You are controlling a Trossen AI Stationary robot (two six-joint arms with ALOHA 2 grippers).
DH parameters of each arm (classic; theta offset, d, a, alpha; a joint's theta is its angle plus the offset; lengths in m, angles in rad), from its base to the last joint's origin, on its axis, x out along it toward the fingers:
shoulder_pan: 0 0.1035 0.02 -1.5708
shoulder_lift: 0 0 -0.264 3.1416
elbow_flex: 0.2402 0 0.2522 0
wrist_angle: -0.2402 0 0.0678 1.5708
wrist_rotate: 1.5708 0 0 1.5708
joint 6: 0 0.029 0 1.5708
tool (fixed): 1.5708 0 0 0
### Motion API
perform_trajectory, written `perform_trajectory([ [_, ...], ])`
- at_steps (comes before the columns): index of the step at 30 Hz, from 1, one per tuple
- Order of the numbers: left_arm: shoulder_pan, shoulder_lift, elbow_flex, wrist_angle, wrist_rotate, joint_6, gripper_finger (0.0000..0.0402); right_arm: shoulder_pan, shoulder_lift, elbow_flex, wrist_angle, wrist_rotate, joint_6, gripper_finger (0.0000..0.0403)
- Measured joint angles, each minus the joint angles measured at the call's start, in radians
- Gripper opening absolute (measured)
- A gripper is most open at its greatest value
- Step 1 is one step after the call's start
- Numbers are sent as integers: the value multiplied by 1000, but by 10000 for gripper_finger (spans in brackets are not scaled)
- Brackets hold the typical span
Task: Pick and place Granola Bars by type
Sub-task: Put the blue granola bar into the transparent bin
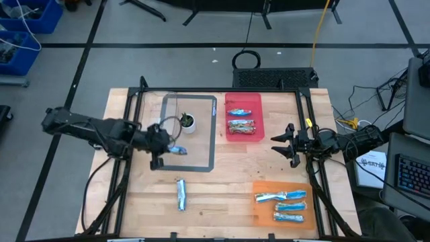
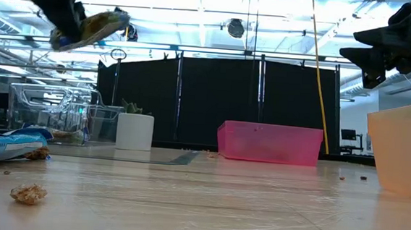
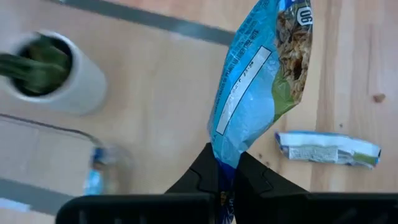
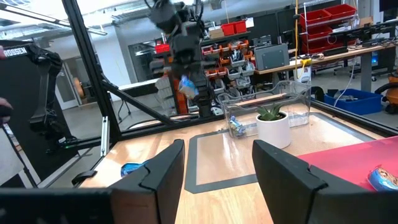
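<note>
Above grey-taped rectangle (image 1: 189,132): left claw (image 1: 166,144) clamps blue granola bar (image 3: 261,81), dangling; right claw (image 1: 290,144) parted, idle.

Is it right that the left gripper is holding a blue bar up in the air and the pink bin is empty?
Not quite. The left gripper does hold a blue bar up, but the pink bin isn't empty: the high view shows three bars lying in it.

Held bar (image 3: 261,81): blue wrapper, white label. Trays: pink (image 1: 243,102), orange (image 1: 263,210). Plant (image 1: 187,122): green, white pot. Table (image 1: 235,175): light wood.
</note>
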Motion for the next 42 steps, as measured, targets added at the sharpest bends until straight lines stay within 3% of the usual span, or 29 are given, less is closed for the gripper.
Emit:
perform_trajectory([
  [14, 333, -37, 204, -248, 27, 187, 17, 0, 0, 0, 0, 0, 0, 183],
  [29, 664, -36, 216, -398, 60, 354, 17, 0, 0, 0, 0, 0, 0, 183],
  [42, 791, 90, 215, -398, 18, 606, 16, 0, 0, 0, 0, 0, 0, 183],
])
